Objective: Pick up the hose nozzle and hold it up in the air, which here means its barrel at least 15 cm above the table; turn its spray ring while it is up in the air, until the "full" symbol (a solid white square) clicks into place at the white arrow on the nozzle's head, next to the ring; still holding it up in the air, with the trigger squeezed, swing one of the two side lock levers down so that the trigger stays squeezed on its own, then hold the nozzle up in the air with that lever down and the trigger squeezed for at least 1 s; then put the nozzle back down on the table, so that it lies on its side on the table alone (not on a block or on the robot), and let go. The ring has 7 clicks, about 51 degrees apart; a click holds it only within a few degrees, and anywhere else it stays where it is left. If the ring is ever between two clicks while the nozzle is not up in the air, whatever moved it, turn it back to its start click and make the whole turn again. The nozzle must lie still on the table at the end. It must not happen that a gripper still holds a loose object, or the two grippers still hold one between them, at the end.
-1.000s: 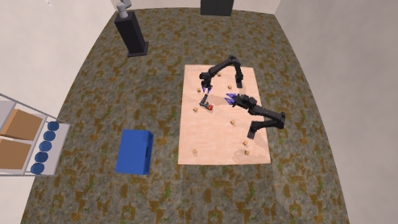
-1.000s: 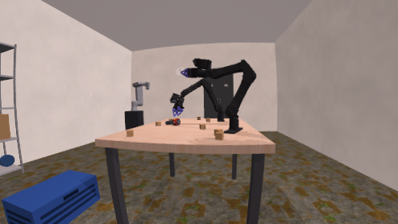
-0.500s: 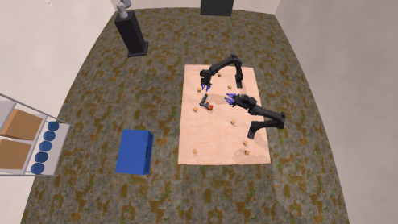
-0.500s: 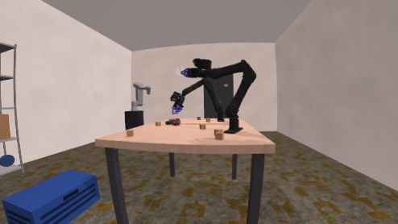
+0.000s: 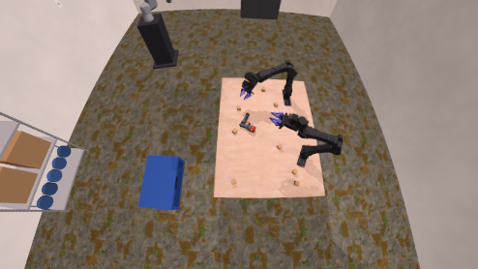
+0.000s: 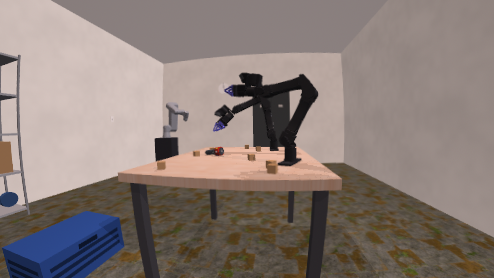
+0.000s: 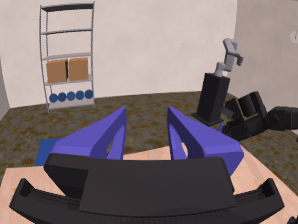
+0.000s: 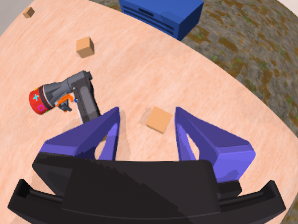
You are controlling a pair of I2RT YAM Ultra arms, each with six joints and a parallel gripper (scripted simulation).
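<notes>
The hose nozzle (image 5: 248, 125) lies on its side on the table, with a dark handle and a red spray ring at one end. It also shows in the exterior view (image 6: 216, 151) and at the left of the right wrist view (image 8: 63, 96). My right gripper (image 5: 247, 92) (image 8: 147, 112) hangs in the air above and beyond the nozzle, pointing down, open and empty. My left gripper (image 5: 277, 118) (image 6: 229, 90) (image 7: 146, 112) is raised higher, level, pointing out over the nozzle's side of the table, open and empty. Neither gripper touches the nozzle.
Several small tan blocks lie scattered on the table, one (image 8: 158, 120) below my right gripper and one (image 5: 239, 107) near the nozzle. A blue box (image 5: 162, 182) sits on the floor beside the table. A shelf (image 5: 29, 169) stands far off.
</notes>
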